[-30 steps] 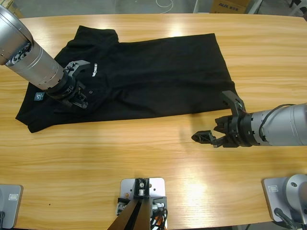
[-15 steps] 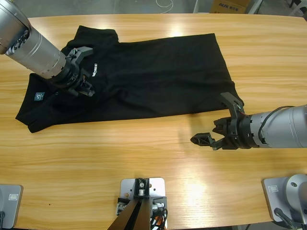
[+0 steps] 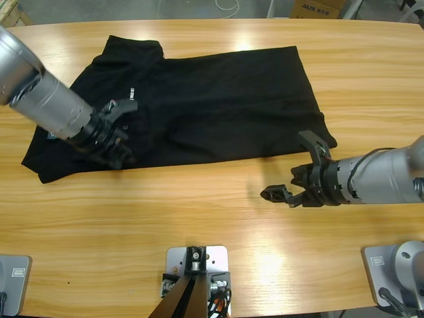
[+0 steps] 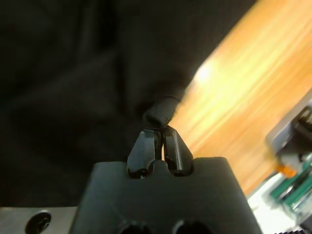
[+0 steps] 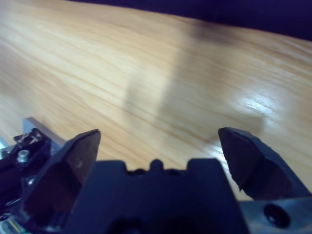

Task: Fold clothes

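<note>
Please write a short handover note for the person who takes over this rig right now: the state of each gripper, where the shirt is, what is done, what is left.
Left gripper: shut, pinching a fold of the black polo shirt near its front edge on the collar side.
Right gripper: open, holding nothing, over bare table just off the shirt's hem corner.
Shirt: lies spread across the table, collar toward the left arm, hem toward the right arm.
Done: the left grasp; the near sleeve is folded in over the shirt.
Left: the right gripper must grasp the hem side, then the rest of the folding.

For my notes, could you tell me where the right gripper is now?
In the high view, the right gripper sits over bare wooden table, just off the black polo shirt's lower hem corner.
</note>
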{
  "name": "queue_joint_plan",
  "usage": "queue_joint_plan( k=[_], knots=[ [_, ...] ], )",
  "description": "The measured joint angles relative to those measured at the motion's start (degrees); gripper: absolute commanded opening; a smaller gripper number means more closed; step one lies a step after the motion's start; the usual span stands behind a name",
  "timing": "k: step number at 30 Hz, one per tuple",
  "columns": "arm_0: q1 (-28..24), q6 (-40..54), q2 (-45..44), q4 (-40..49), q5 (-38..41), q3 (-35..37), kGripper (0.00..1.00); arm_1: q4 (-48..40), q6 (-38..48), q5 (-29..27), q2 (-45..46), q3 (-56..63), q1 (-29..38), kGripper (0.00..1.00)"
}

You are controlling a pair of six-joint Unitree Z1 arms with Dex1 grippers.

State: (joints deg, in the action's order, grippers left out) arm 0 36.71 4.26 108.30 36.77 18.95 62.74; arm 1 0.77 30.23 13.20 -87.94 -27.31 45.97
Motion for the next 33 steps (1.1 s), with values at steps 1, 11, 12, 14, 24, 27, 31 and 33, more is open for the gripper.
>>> queue_joint_plan(
  k=[1, 11, 12, 14, 24, 27, 31, 33],
  knots=[
    [0.0, 0.5, 0.0, 0.3, 0.1, -0.4, 0.627, -0.1, 0.0, 0.0, -0.1, 0.1, 0.0, 0.993],
    [-1.1, -2.4, -0.1, -1.1, 2.1, 1.4, 0.984, -0.2, 0.0, 0.0, -0.2, 0.2, 0.8, 1.000],
    [-1.9, -3.8, -0.4, -2.1, 2.1, 1.6, 0.957, -0.2, 0.0, 0.0, -0.2, 0.2, 0.9, 1.000],
    [-3.5, -6.7, -1.8, -4.5, 2.1, 1.8, 0.892, -0.2, 0.0, 0.0, -0.2, 0.2, 1.2, 1.000],
    [-6.3, -13.0, -7.1, -7.4, 0.5, 1.1, 0.000, 0.6, -0.4, -0.5, 1.3, 0.1, 2.0, 0.000],
    [-6.3, -18.3, -8.6, -3.9, -0.3, -0.5, 0.000, 5.4, -3.1, -1.5, 4.5, -4.2, 2.7, 0.000],
    [-5.4, -20.2, -11.6, -1.9, -1.9, -4.1, 0.000, 11.4, -7.9, -1.4, 3.0, -17.3, 2.9, 0.000],
    [-4.4, -21.3, -12.5, -1.7, -2.7, -6.1, 0.000, 12.4, -9.2, 0.9, -1.0, -24.3, 2.9, 0.000]
  ],
)
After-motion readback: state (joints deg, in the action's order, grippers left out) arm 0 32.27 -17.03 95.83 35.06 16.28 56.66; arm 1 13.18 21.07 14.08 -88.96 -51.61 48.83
